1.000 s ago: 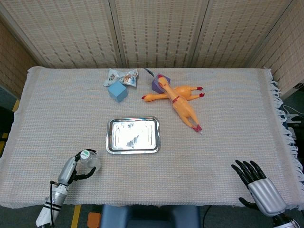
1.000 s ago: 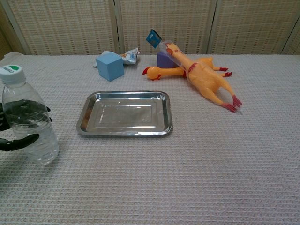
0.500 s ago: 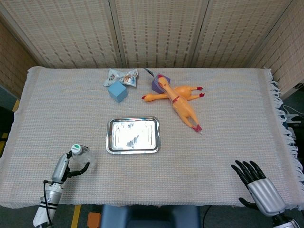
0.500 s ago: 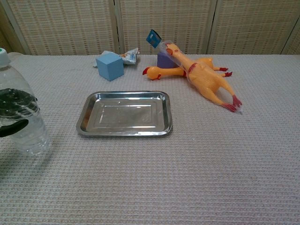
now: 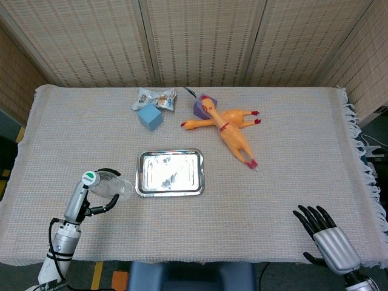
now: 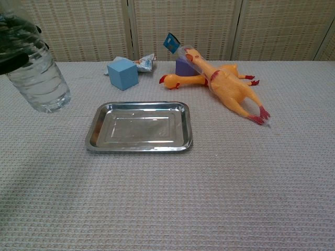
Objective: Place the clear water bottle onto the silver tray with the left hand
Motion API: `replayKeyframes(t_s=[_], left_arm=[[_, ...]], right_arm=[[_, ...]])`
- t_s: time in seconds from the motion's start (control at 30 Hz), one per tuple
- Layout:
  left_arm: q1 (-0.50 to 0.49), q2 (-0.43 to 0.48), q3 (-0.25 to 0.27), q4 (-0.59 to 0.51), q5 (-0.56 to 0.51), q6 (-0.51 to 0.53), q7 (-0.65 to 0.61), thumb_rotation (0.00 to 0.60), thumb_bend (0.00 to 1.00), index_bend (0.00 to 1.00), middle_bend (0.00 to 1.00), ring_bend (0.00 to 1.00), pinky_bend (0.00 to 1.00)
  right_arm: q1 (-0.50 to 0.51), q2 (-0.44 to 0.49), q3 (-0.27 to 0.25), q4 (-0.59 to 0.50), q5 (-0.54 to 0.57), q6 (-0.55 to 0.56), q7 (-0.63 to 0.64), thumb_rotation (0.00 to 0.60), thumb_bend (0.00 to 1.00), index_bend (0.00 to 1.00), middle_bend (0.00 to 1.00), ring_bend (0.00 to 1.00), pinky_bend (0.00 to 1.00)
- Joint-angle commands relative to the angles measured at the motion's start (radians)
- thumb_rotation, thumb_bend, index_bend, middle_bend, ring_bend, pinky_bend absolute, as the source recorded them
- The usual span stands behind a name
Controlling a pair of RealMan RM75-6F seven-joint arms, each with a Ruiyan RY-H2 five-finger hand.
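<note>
Bottle (image 5: 108, 185) has been raised off the table since half a second ago; left hand (image 5: 97, 195) fingers wrap its body, apparently tilted, base toward the silver tray (image 5: 170, 173) just beyond the fingertips; lift is under way; right hand (image 5: 324, 233) idles, fingers spread, holding nothing.
</note>
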Motion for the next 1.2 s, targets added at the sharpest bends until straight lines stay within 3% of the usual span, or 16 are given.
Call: replayKeyframes(t_s=[0.03,0.13,0.23,0.43,0.5,0.57,0.67,0.73,0.87,1.07,1.2], left_arm=[[0.037,-0.023,0.106,0.179,-0.053,-0.071,-0.081,0.600,0.52,0.45,0.54,0.38,0.50],[0.045,-0.110,0.134,0.338,-0.087,-0.132,-0.210,0.600,0.52,0.45,0.53,0.38,0.50],[0.016,-0.131,0.106,0.357,-0.019,-0.086,-0.220,0.600,0.52,0.45,0.53,0.38,0.50],[-0.062,-0.039,-0.016,0.079,0.070,-0.005,0.048,0.600,0.52,0.45,0.53,0.38,0.50],[-0.063,-0.012,-0.021,0.003,0.063,-0.008,0.110,0.600,0.52,0.45,0.53,0.37,0.50],[-0.045,0.000,0.017,-0.007,0.053,-0.014,0.120,0.600,0.51,0.45,0.52,0.37,0.49],[-0.005,-0.028,0.086,0.073,0.027,-0.021,0.047,0.600,0.50,0.44,0.51,0.36,0.48],[0.025,-0.075,0.143,0.196,0.007,-0.040,-0.051,0.600,0.50,0.44,0.51,0.36,0.48],[0.047,-0.163,0.185,0.378,0.003,-0.063,-0.186,0.600,0.50,0.44,0.51,0.36,0.48],[0.034,-0.203,0.196,0.439,0.080,-0.019,-0.209,0.600,0.50,0.44,0.50,0.35,0.47],[0.011,-0.212,0.123,0.532,0.069,0.027,-0.136,0.600,0.50,0.43,0.50,0.35,0.46]], right_arm=[[-0.001,0.000,-0.003,-0.002,-0.005,0.002,-0.001,0.600,0.07,0.00,0.00,0.00,0.00],[-0.002,0.001,-0.004,-0.001,-0.007,0.007,0.002,0.600,0.07,0.00,0.00,0.00,0.00],[-0.003,0.004,-0.006,0.001,-0.015,0.017,0.015,0.600,0.07,0.00,0.00,0.00,0.00],[-0.010,0.016,-0.013,0.005,-0.038,0.047,0.041,0.600,0.07,0.00,0.00,0.00,0.00],[-0.013,0.017,-0.016,0.006,-0.047,0.056,0.044,0.600,0.07,0.00,0.00,0.00,0.00],[-0.013,0.018,-0.017,0.007,-0.049,0.056,0.047,0.600,0.07,0.00,0.00,0.00,0.00],[-0.011,0.017,-0.017,0.007,-0.047,0.049,0.042,0.600,0.07,0.00,0.00,0.00,0.00],[-0.011,0.016,-0.017,0.005,-0.045,0.045,0.036,0.600,0.07,0.00,0.00,0.00,0.00],[-0.013,0.014,-0.015,0.003,-0.041,0.046,0.031,0.600,0.07,0.00,0.00,0.00,0.00],[-0.011,0.011,-0.007,0.004,-0.021,0.037,0.026,0.600,0.07,0.00,0.00,0.00,0.00],[-0.007,0.009,0.000,0.002,-0.002,0.023,0.021,0.600,0.07,0.00,0.00,0.00,0.00]])
